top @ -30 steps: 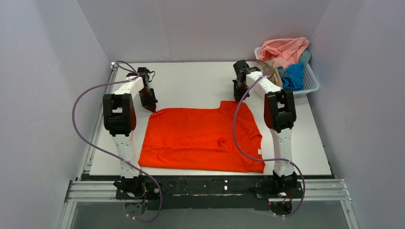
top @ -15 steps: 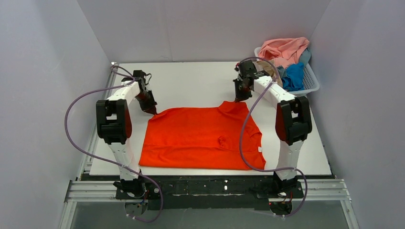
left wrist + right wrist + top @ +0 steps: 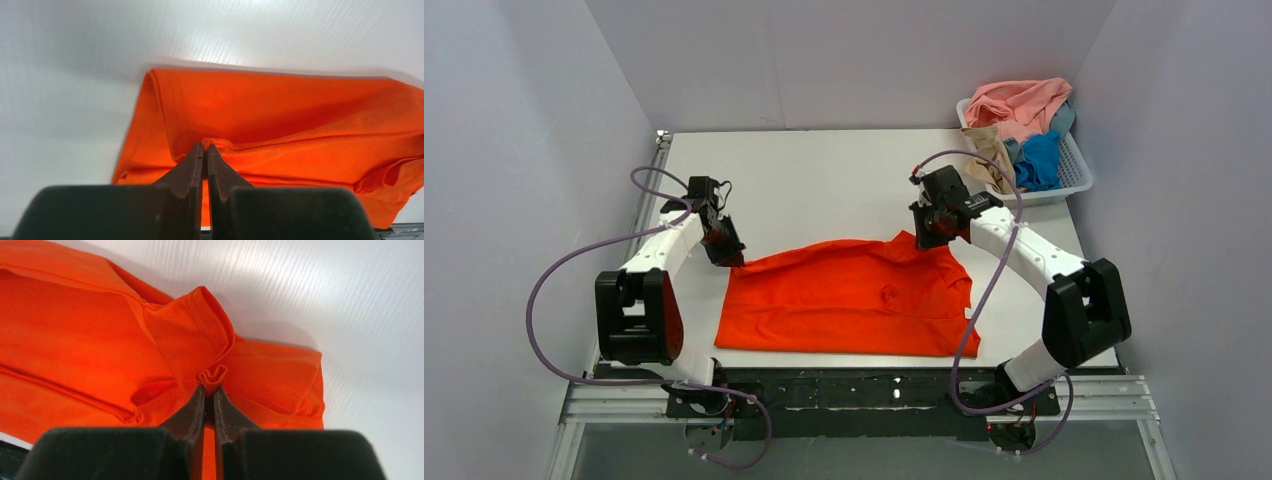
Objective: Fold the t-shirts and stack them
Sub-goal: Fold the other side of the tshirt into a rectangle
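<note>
A white table [image 3: 844,170] fills the view from above, with 2 robot arms bolted at its near edge. An orange-red shirt [image 3: 844,305] lies spread across the near middle of the table, its near edge flat and its far edge raised off the surface at 2 corners. This looks like the start of a fold, with the far edge held up so it can be carried toward the near hem. At the far right corner stands a white basket [image 3: 1079,175]. It holds a pink shirt [image 3: 1019,103], a blue shirt [image 3: 1039,160] and a tan shirt [image 3: 986,148] that hangs over its left rim, all apparently not yet folded. The left gripper [image 3: 730,256] pinches the orange-red shirt's far left corner, its fingers pressed together on a ridge of cloth. The right gripper [image 3: 922,234] pinches a small bunched pleat at the far right corner, near a sleeve, its fingers likewise clamped tight.
</note>
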`<action>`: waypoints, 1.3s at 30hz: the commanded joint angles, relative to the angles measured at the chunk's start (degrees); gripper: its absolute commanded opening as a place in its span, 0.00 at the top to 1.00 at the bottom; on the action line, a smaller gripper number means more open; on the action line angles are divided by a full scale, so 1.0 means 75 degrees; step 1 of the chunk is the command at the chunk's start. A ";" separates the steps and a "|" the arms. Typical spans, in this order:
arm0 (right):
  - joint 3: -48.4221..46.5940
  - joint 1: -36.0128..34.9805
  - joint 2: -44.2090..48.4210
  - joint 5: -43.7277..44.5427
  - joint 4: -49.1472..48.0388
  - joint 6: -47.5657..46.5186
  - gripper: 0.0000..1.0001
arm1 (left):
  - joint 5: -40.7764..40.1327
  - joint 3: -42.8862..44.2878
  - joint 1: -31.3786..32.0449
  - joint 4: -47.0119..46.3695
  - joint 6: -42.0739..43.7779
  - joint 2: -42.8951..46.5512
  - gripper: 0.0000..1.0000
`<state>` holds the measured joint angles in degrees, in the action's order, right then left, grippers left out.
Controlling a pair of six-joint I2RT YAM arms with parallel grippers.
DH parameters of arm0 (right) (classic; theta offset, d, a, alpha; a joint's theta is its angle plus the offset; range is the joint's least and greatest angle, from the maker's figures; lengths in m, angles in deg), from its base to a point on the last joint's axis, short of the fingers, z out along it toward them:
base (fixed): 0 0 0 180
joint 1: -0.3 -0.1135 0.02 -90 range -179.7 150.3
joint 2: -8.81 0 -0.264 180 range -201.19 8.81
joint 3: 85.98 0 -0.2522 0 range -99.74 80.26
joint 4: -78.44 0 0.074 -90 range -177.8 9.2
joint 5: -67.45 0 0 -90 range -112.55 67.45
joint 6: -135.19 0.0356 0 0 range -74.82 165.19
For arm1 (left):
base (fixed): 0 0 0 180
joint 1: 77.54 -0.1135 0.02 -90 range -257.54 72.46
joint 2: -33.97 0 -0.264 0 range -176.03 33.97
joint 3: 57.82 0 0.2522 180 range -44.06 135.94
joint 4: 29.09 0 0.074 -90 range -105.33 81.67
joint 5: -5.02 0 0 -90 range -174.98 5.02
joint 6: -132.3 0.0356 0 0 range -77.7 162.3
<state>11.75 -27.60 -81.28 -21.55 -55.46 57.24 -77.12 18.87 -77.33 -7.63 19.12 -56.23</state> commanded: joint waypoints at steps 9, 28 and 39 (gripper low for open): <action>0.2090 -0.0341 0.2265 -0.0591 -0.0691 0.0438 0.99 | -0.0926 -0.1570 -0.0017 0.0504 -0.0339 0.1655 1.00; 0.3431 -0.1321 0.2849 -0.0746 -0.0388 0.1394 0.66 | -0.1583 -0.1882 -0.0016 0.0911 -0.0687 0.1719 0.79; 0.4712 -0.1693 0.6367 -0.1159 0.0489 0.2996 0.18 | -0.2881 -0.1399 -0.0016 0.1989 -0.1727 0.3488 0.02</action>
<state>47.66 -40.23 -40.58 -32.83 -52.21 75.29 -96.97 5.24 -77.40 -1.05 9.40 -32.40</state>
